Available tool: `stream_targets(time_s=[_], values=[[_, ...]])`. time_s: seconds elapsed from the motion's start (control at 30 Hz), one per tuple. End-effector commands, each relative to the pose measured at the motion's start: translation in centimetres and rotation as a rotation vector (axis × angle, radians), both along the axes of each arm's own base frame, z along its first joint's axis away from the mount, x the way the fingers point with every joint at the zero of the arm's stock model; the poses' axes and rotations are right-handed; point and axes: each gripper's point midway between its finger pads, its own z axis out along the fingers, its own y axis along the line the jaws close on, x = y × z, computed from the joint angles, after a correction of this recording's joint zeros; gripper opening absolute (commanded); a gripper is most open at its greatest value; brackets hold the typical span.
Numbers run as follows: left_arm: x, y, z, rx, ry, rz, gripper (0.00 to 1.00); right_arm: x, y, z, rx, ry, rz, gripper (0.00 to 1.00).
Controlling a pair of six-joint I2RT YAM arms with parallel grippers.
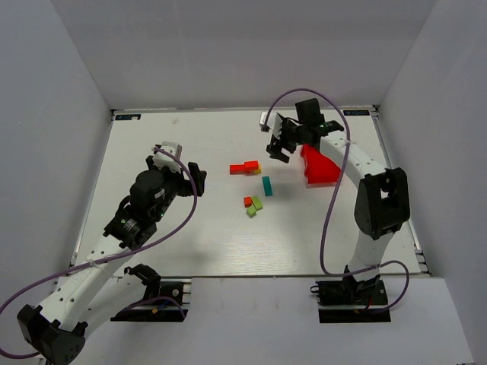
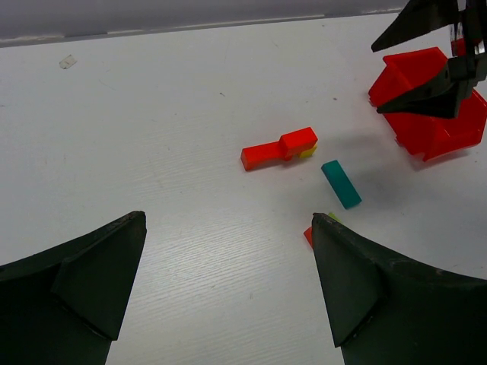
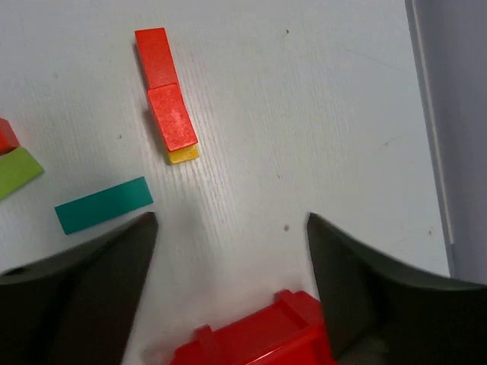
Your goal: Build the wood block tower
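I see only a sliver of yellow block [image 3: 183, 155] under the red block [image 3: 172, 117]; right wrist view crops lime block [image 3: 15, 172] and red bin [image 3: 255, 341].

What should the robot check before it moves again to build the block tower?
1. Is the left gripper open and empty: ok.
2. Is the right gripper open and empty: ok.
3. Does the teal bar lie alone, free to grab: ok.
4. Tower built: not ok; only a red cube sits on a yellow block, beside a red bar.
5. Is the red bin off to the side of the blocks: ok.
6. Are the lime blocks and orange cube stacked: cannot tell.
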Motion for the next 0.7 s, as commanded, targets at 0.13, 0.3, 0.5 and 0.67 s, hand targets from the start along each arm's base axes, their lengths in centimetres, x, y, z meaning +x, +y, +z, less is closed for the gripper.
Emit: stream_targets(time_s=[0.13, 0.3, 0.5, 0.67], values=[[0.0, 0.1, 0.6, -0.007, -0.024, -0.003, 0.99, 2.1, 1.9, -3.8, 0.015, 0.167, -0.077, 0.0], [-0.1, -0.1, 0.6, -0.009, -0.023, -0.014, 0.99, 2.1, 1.9, -2.9, 0.036, 0.154, -0.094, 0.0], [-0.4, -1.4, 0.3, -0.014, -0.021, -0.088, 0.99, 0.2, -0.3, 1.6, 0.198, 0.033, -0.268, 0.81], [-0.4, -1.7, -0.4, -0.008, -0.003, -0.107, 0.99, -3.0, 0.2, 2.3, 0.267, 0.224, -0.255, 0.9]])
